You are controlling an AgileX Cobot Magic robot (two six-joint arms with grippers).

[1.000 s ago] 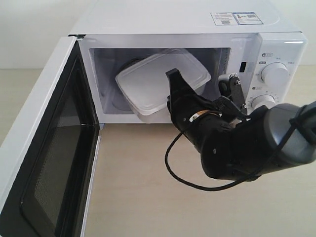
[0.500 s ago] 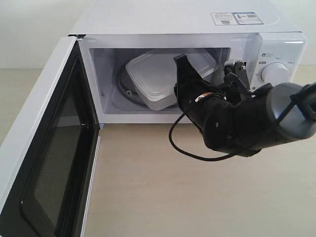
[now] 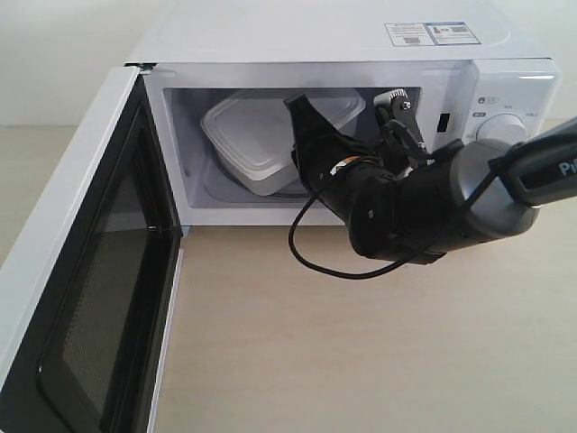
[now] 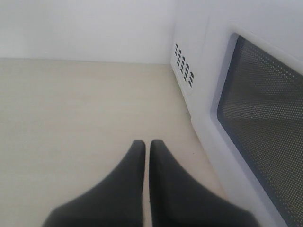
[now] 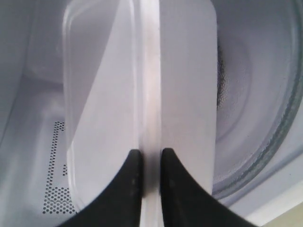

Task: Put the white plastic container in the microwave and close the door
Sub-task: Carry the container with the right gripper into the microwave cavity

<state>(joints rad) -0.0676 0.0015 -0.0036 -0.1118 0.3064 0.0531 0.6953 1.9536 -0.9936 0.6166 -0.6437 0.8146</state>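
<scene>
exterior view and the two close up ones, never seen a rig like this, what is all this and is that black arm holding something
This is a robot with two arms, each ending in a two-fingered gripper. The exterior view comes from a camera off the arms. The other two come from cameras on the wrists, looking along the fingers. On the table stands a white microwave with its door swung open. The right gripper is inside it, pinching the rim of the white plastic container, which is tilted over the glass turntable. The left gripper is shut and empty, over the table beside the door's outer face.
</scene>
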